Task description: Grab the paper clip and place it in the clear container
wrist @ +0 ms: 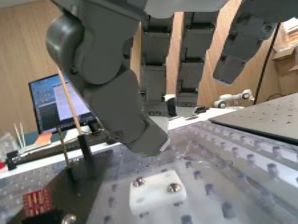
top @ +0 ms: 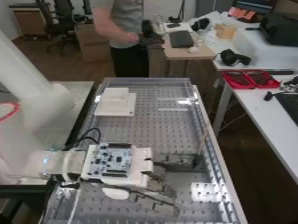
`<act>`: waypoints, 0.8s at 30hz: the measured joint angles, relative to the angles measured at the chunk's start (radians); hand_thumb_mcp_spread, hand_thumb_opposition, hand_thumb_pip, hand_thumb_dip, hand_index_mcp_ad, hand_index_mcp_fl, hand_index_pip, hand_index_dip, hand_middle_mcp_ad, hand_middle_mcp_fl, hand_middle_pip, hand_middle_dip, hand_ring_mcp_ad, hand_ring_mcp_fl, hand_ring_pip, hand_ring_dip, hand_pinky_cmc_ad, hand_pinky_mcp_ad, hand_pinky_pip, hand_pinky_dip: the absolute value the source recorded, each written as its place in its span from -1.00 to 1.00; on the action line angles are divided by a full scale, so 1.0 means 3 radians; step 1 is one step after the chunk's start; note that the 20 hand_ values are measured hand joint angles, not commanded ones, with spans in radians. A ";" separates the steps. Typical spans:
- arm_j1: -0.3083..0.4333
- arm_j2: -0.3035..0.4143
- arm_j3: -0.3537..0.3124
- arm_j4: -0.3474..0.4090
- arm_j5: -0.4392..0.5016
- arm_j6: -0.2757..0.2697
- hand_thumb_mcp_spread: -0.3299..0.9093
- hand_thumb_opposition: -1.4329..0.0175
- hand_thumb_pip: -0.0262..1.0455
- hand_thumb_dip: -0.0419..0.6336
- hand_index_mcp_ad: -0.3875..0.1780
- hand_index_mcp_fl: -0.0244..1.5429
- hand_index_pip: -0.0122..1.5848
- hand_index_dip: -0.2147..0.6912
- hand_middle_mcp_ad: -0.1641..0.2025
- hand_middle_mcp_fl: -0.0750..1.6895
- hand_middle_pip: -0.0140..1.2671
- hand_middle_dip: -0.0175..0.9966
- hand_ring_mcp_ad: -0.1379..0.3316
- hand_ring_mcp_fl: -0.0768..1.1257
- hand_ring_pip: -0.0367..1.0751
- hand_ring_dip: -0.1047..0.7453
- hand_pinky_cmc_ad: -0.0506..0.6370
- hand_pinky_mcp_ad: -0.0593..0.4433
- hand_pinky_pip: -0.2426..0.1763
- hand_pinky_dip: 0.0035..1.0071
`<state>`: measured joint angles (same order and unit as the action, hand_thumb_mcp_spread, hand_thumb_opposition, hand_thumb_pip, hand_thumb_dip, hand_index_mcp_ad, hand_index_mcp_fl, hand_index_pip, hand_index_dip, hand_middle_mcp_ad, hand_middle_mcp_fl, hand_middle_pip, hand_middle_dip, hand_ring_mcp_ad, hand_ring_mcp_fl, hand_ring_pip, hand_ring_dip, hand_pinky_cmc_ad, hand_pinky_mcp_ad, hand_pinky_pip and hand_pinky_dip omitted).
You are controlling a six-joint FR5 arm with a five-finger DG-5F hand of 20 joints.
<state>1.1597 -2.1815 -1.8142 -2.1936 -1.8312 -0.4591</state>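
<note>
- Paper clip: I cannot say for sure where it is, relative to the white block (wrist: 158,192).
- How it should handle: very light, thin and springy, a bit slippery, not fragile; better to pinch it at the middle of its long sides.
- Hand (wrist: 126,107): near the white block and above it, fingers mostly straight, released, grasping nothing that I can see.
- Dark plate (wrist: 63,186): beside the white block, with a small red part (wrist: 37,202).

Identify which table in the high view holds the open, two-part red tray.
The long white table at the view's right: the red tray lies on it, whereas the small wood-topped table near the top carries a flat, dark object.
</note>
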 joint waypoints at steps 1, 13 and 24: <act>0.0004 0.0020 -0.0021 0.0040 0.0013 0.0027 0.68 -0.50 0.38 0.09 -0.28 -0.39 -0.83 -0.93 -0.49 -0.07 0.48 0.50 -0.18 0.01 -0.37 0.38 0.35 0.29 0.56 -0.62; 0.0330 0.0736 -0.0662 0.0886 0.0073 0.0495 0.67 -0.55 0.38 0.05 -0.28 -0.31 -0.82 -0.94 -0.30 0.00 0.42 0.48 -0.17 0.09 -0.39 0.40 0.40 0.31 0.63 -0.62; 0.0903 0.1144 -0.0872 0.0966 -0.0054 0.0531 0.68 -0.58 0.38 0.05 -0.27 -0.31 -0.82 -0.94 -0.24 0.02 0.41 0.47 -0.20 0.12 -0.40 0.40 0.40 0.33 0.63 -0.62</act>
<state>1.4307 -1.8383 -2.0758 -1.9038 -1.8473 -0.2997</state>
